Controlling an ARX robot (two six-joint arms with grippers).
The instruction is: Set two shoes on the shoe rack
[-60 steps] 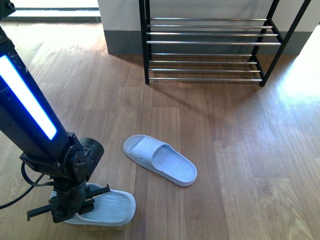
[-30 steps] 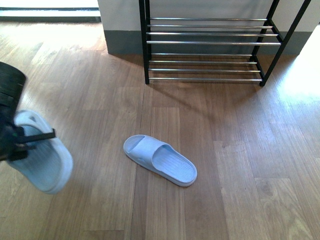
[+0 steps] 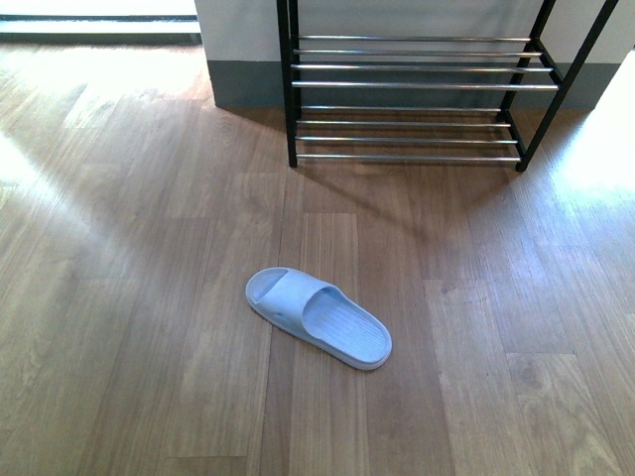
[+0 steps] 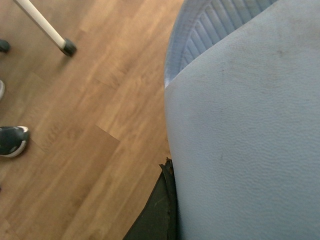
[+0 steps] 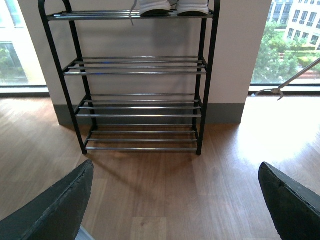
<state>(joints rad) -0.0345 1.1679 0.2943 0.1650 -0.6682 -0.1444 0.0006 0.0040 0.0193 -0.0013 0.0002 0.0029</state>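
Observation:
One light-blue slide (image 3: 317, 317) lies on the wood floor in the front view, in front of the shoe rack (image 3: 417, 84). My left gripper is out of the front view; in the left wrist view it is shut on the other light-blue slide (image 4: 245, 130), which fills about the right half of that view, with one dark finger (image 4: 160, 210) pressed against it. My right gripper (image 5: 175, 200) is open and empty, its fingers wide apart, facing the shoe rack (image 5: 140, 80). White soles of sneakers (image 5: 172, 7) stand on the rack's top shelf.
The rack stands against a white wall with a grey skirting (image 3: 248, 84). In the left wrist view a white pole with a dark foot (image 4: 65, 46) and a dark shoe (image 4: 12, 141) stand on the floor. Windows flank the wall in the right wrist view.
My left arm lifted the slide from the floor at the front left and swung it out of the front view. The slide on the floor has not moved.

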